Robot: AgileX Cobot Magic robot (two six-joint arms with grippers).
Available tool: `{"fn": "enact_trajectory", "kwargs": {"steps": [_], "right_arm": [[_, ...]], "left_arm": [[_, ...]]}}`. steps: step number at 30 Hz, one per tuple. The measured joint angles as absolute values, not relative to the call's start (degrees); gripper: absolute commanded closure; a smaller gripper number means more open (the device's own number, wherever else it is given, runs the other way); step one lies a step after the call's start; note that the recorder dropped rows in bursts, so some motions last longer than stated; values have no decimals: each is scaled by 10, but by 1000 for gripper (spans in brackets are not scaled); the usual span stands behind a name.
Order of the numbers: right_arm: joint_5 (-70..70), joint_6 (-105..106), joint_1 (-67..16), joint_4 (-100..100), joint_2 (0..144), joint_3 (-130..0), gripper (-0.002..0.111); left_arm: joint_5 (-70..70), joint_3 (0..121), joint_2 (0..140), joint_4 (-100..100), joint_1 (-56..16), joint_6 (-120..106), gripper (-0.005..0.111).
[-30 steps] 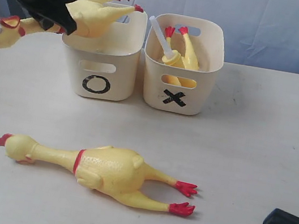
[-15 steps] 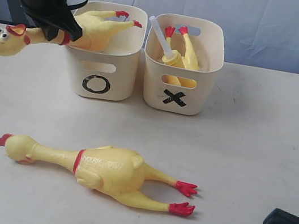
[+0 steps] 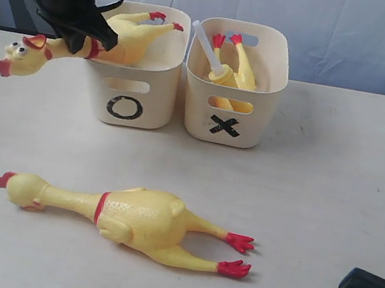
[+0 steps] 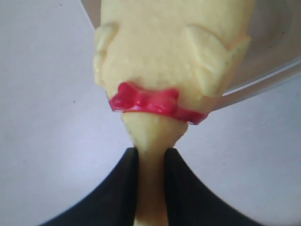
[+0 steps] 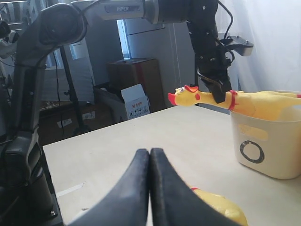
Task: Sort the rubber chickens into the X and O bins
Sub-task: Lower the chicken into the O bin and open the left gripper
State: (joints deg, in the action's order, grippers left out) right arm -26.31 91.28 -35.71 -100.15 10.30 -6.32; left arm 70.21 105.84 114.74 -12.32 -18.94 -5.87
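held chicken: up in the air, body and red feet over the open top of the O bin, head poking out past the bin's far-from-X side, tilted down a bit
left gripper: clamped on that chicken's neck, just below the red neck band
X bin: right beside the O bin, walls almost touching
second chicken: inside the X bin, feet up, white tube sticking out next to it
third chicken: flat on the table, well in front of the O bin, lying sideways
right gripper: fingers pressed together, nothing between them, high over the table well away from the O bin
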Motion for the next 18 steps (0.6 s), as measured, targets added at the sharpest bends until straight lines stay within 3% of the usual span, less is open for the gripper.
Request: {"fn": "enact_trajectory", "kwargs": {"steps": [7, 18], "right_arm": [[-263, 913, -357, -1002, 103, -63, 109], [-264, 913, -357, -1002, 103, -63, 109]], "left_arm": [[706, 1073, 1152, -120, -189, -58, 106], [706, 1081, 1152, -112, -189, -56, 73]]}}
